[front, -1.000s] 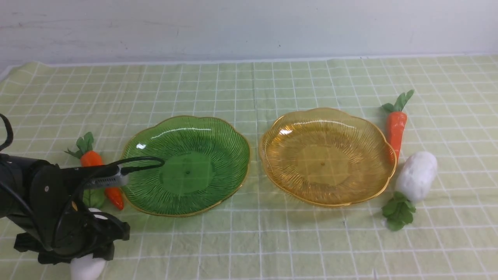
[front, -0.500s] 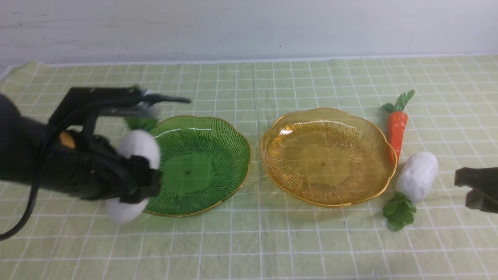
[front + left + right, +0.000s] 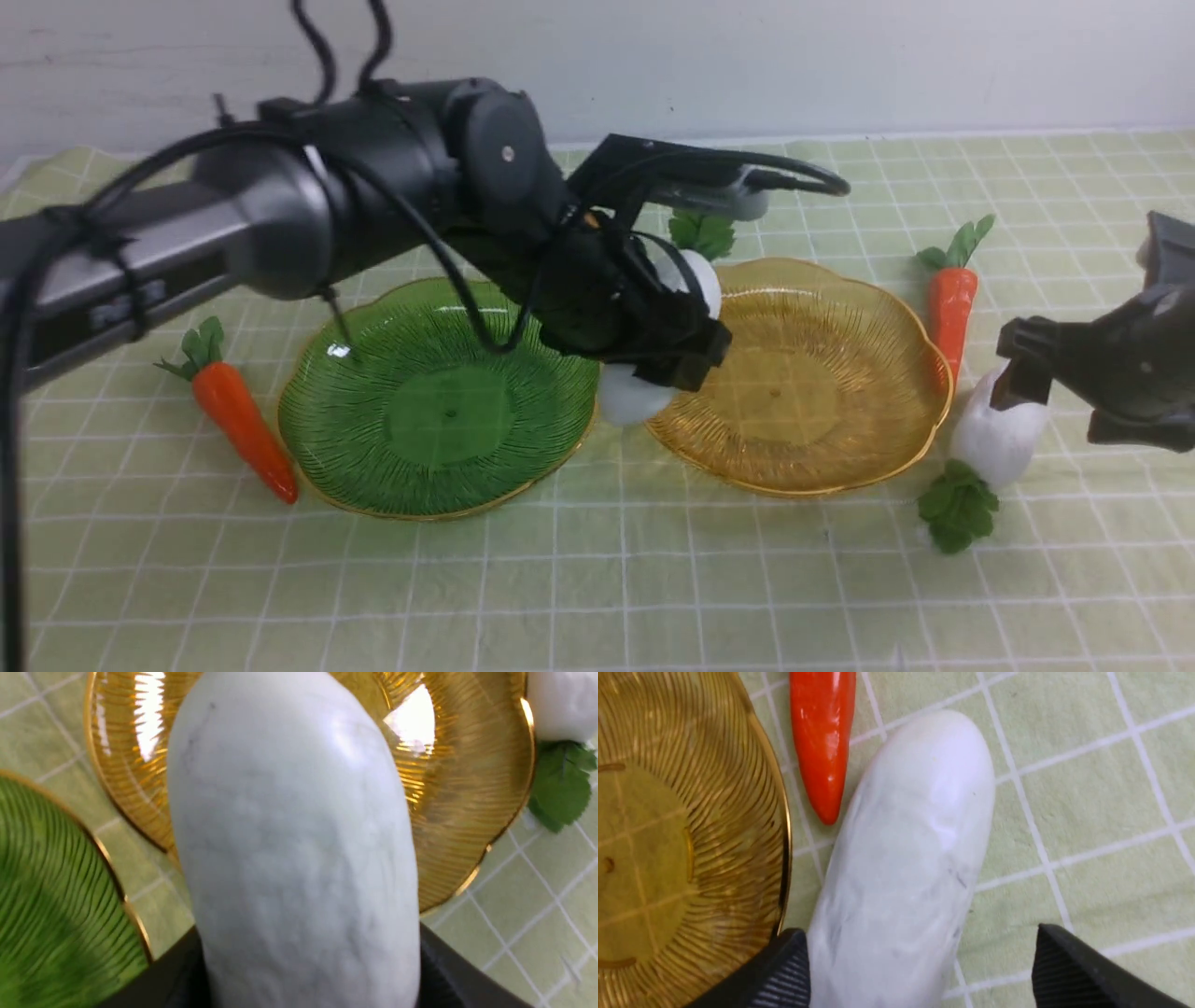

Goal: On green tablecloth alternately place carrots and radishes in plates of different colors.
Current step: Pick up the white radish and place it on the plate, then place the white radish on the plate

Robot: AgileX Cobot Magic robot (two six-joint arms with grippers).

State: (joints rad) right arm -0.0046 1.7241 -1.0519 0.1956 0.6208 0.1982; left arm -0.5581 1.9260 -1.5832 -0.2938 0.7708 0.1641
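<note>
Green gridded tablecloth (image 3: 560, 597). Left gripper (image 3: 686, 359) pinches one radish (image 3: 294, 835) by the yellow plate (image 3: 794, 457); right gripper (image 3: 920, 956), spread, is still above the other radish (image 3: 901, 858). Leafy carrot tops: front view only.

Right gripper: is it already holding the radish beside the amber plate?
No, its jaws stand apart above the radish, with cloth visible between them.

Even light, perhaps overhead; left arm slightly blurred.
</note>
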